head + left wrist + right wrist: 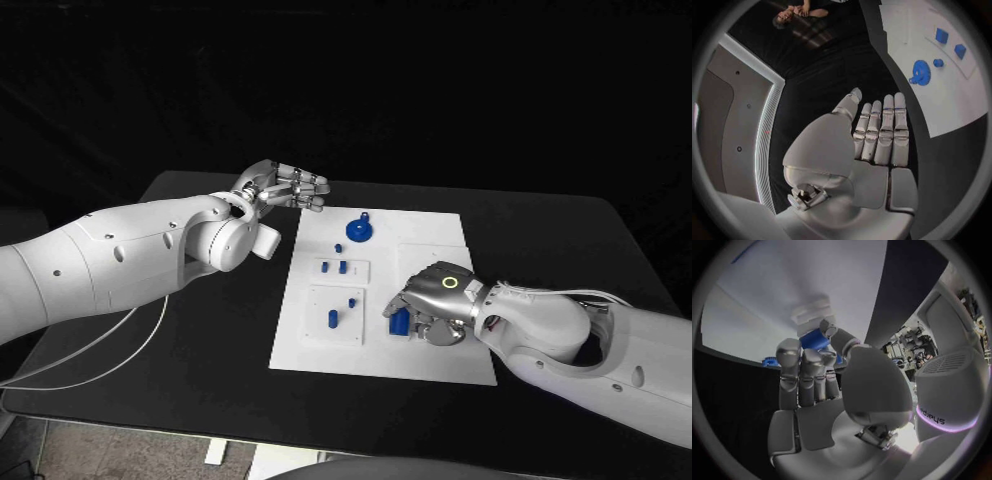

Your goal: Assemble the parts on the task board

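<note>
1. Two hands are at work over the black table (577, 230): the left hand (286, 187) hovers just off the task board's (433, 350) 11 o'clock corner, and the right hand (433, 297) is raised above the board at about 4 o'clock from its centre.
2. Left hand: fingers (882, 132) extended side by side, slightly apart, holding nothing.
3. Right hand: fingers (795, 370) curled around a blue part (815, 341), which is held above the board surface; the same part shows at the hand's 8 o'clock side in the head view.
4. Blue gear-shaped part (361, 230) lies on the board near its 12 o'clock edge, well apart from both hands.
5. Small blue pieces (336, 267) sit on a raised white plate left of board centre; another blue piece (335, 318) sits on the plate at 7 o'clock.
</note>
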Controlling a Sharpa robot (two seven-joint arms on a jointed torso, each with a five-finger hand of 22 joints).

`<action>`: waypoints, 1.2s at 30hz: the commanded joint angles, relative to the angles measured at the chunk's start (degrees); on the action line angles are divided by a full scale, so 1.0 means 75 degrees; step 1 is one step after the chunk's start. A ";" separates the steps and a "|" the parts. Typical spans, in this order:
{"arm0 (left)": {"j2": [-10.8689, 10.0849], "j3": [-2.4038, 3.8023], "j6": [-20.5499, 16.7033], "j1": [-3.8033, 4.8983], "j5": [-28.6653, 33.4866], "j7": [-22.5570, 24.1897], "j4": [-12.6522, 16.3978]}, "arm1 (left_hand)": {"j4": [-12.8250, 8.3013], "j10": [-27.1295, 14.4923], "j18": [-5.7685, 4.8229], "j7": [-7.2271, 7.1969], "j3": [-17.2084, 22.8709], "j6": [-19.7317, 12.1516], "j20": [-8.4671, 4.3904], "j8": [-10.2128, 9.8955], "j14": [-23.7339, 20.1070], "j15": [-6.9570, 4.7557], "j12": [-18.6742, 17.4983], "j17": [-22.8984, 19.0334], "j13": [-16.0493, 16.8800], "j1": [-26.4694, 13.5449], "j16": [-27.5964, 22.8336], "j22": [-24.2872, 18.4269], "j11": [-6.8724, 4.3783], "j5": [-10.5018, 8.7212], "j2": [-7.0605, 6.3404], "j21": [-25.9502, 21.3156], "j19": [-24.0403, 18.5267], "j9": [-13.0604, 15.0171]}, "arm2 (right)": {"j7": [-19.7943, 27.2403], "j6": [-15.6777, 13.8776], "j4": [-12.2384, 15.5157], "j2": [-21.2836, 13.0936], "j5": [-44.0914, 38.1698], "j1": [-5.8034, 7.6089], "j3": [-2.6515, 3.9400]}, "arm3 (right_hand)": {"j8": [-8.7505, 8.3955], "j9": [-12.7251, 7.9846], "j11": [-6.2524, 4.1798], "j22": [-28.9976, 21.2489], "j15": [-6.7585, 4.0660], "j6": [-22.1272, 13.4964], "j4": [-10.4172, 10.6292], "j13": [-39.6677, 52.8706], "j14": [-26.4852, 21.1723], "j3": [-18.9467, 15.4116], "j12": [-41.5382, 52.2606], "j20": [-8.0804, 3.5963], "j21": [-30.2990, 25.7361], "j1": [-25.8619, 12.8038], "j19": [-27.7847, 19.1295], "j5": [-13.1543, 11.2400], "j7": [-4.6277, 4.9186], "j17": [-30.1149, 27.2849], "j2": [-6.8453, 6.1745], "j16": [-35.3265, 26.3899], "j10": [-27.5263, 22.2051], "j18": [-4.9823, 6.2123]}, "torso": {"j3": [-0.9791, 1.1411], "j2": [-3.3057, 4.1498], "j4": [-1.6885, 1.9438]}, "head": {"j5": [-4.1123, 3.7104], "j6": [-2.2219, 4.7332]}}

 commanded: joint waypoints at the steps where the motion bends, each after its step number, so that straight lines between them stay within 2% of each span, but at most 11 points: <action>1: 0.0007 0.0006 0.0124 -0.0002 0.0033 0.0027 0.0014 | 0.0052 -0.0031 0.0022 -0.0019 0.0010 -0.0060 0.0009 0.0005 -0.0017 0.0000 -0.0002 0.0008 0.0002 0.0033 -0.0030 -0.0006 0.0017 -0.0024 -0.0009 0.0034 0.0054 0.0000 | -0.0067 -0.0285 0.0002 0.0064 -0.0533 -0.0001 -0.0005 | 0.0020 0.0011 0.0033 0.0649 -0.0008 0.0081 0.0006 -0.0051 0.0042 0.0061 0.0024 0.0000 0.0030 -0.0055 0.0142 -0.0048 -0.0002 0.0018 -0.0009 0.0048 -0.0032 -0.0150 | -0.0011 -0.0001 0.0011 | -0.0014 -0.0027; 5: 0.0003 0.0006 0.0131 -0.0002 0.0033 0.0017 0.0018 | 0.0064 -0.0030 0.0021 -0.0015 0.0008 -0.0074 0.0010 0.0005 -0.0017 0.0000 -0.0001 0.0008 0.0002 0.0020 -0.0030 -0.0019 0.0016 -0.0034 -0.0007 0.0034 0.0055 0.0000 | -0.0053 -0.0349 -0.0011 0.0145 -0.0581 0.0000 -0.0012 | 0.0023 0.0013 0.0036 0.0649 -0.0012 0.0199 -0.0007 -0.0125 0.0037 0.0094 0.0020 -0.0007 0.0040 -0.0065 0.0137 -0.0066 0.0015 0.0035 0.0020 0.0053 -0.0057 -0.0158 | -0.0024 0.0000 0.0018 | -0.0021 -0.0036; 8: -0.0003 0.0006 0.0136 -0.0002 0.0033 0.0009 0.0022 | 0.0072 -0.0031 0.0020 -0.0014 0.0006 -0.0079 0.0011 0.0005 -0.0017 0.0001 -0.0002 0.0008 0.0002 0.0016 -0.0031 -0.0026 0.0017 -0.0042 -0.0004 0.0034 0.0057 0.0000 | -0.0045 -0.0337 -0.0043 0.0175 -0.0607 0.0000 -0.0017 | 0.0051 0.0038 0.0052 0.0648 -0.0010 0.0450 -0.0018 -0.0184 0.0037 0.0142 0.0004 -0.0013 0.0036 -0.0089 0.0127 -0.0070 0.0080 0.0065 0.0058 0.0072 -0.0093 -0.0166 | -0.0027 0.0001 0.0019 | -0.0023 -0.0041; 11: -0.0010 0.0006 0.0145 -0.0001 0.0033 -0.0007 0.0025 | 0.0072 -0.0031 0.0020 -0.0014 0.0006 -0.0079 0.0011 0.0005 -0.0017 0.0001 -0.0002 0.0008 0.0002 0.0016 -0.0031 -0.0026 0.0017 -0.0042 -0.0004 0.0034 0.0057 0.0000 | -0.0056 -0.0297 -0.0087 0.0192 -0.0641 0.0000 -0.0020 | 0.0052 0.0043 0.0091 0.0647 0.0003 0.0770 -0.0023 -0.0245 0.0036 0.0226 0.0006 -0.0011 0.0030 -0.0143 0.0112 -0.0073 0.0189 0.0094 0.0089 0.0088 -0.0142 -0.0169 | -0.0024 -0.0002 0.0012 | -0.0016 -0.0057; 16: -0.0019 0.0006 0.0176 -0.0001 0.0033 -0.0047 0.0029 | 0.0081 -0.0034 0.0020 -0.0013 0.0003 -0.0086 0.0012 0.0006 -0.0018 0.0002 -0.0002 0.0008 0.0002 0.0015 -0.0031 -0.0036 0.0017 -0.0050 -0.0005 0.0033 0.0059 0.0000 | -0.0094 -0.0251 -0.0163 0.0201 -0.0746 0.0000 -0.0024 | 0.0025 0.0033 0.0132 0.0649 0.0025 0.1116 -0.0032 -0.0330 0.0034 0.0316 -0.0003 0.0001 0.0043 -0.0175 0.0098 -0.0073 0.0287 0.0116 0.0102 0.0092 -0.0184 -0.0166 | -0.0016 -0.0010 0.0005 | 0.0003 -0.0066; 23: -0.0021 0.0006 0.0216 -0.0001 0.0032 -0.0089 0.0029 | 0.0094 -0.0041 0.0019 -0.0009 -0.0004 -0.0101 0.0013 0.0006 -0.0019 0.0003 -0.0002 0.0009 0.0002 0.0012 -0.0030 -0.0047 0.0020 -0.0062 -0.0003 0.0032 0.0061 0.0000 | -0.0152 -0.0156 -0.0249 0.0200 -0.0860 0.0003 -0.0025 | 0.0012 0.0019 0.0139 0.0642 0.0035 0.1099 -0.0029 -0.0407 0.0036 0.0386 0.0105 0.0016 0.0063 -0.0182 0.0061 -0.0076 0.0275 0.0153 0.0086 0.0076 -0.0219 -0.0158 | -0.0013 -0.0010 -0.0008 | -0.0010 -0.0070; 26: -0.0016 0.0006 0.0235 -0.0001 0.0031 -0.0105 0.0030 | 0.0116 -0.0044 0.0019 -0.0005 -0.0021 -0.0118 0.0017 0.0004 -0.0021 0.0005 -0.0002 0.0010 0.0002 0.0018 -0.0030 -0.0075 0.0022 -0.0079 -0.0009 0.0029 0.0066 -0.0001 | -0.0159 -0.0144 -0.0272 0.0216 -0.0883 0.0008 -0.0026 | 0.0009 0.0012 0.0113 0.0640 0.0028 0.0910 -0.0035 -0.0410 0.0033 0.0386 0.0121 0.0015 0.0058 -0.0165 0.0055 -0.0079 0.0192 0.0151 0.0069 0.0068 -0.0221 -0.0157 | -0.0012 -0.0007 -0.0006 | -0.0023 -0.0073; 33: -0.0010 0.0006 0.0266 -0.0001 0.0030 -0.0136 0.0027 | 0.0136 -0.0047 0.0019 0.0004 -0.0037 -0.0152 0.0018 0.0006 -0.0022 0.0006 -0.0002 0.0010 0.0003 0.0029 -0.0030 -0.0105 0.0024 -0.0091 -0.0010 0.0028 0.0073 0.0000 | -0.0203 -0.0073 -0.0332 0.0281 -0.0922 0.0023 -0.0028 | 0.0003 0.0006 0.0089 0.0633 0.0017 0.0687 -0.0039 -0.0417 0.0031 0.0366 0.0167 0.0004 0.0041 -0.0141 0.0039 -0.0079 0.0124 0.0153 0.0037 0.0053 -0.0226 -0.0166 | -0.0013 -0.0008 -0.0001 | -0.0052 -0.0070; 36: -0.0010 0.0006 0.0282 0.0000 0.0029 -0.0149 0.0028 | 0.0137 -0.0047 0.0019 0.0005 -0.0039 -0.0156 0.0018 0.0006 -0.0022 0.0006 -0.0001 0.0010 0.0003 0.0032 -0.0030 -0.0109 0.0024 -0.0093 -0.0011 0.0029 0.0075 0.0000 | -0.0234 0.0021 -0.0391 0.0323 -0.0942 0.0027 -0.0038 | 0.0014 0.0005 0.0065 0.0625 0.0009 0.0454 -0.0034 -0.0393 0.0017 0.0323 0.0205 -0.0001 0.0007 -0.0118 0.0017 -0.0079 0.0042 0.0151 0.0020 0.0040 -0.0229 -0.0169 | -0.0017 -0.0007 0.0003 | -0.0042 -0.0079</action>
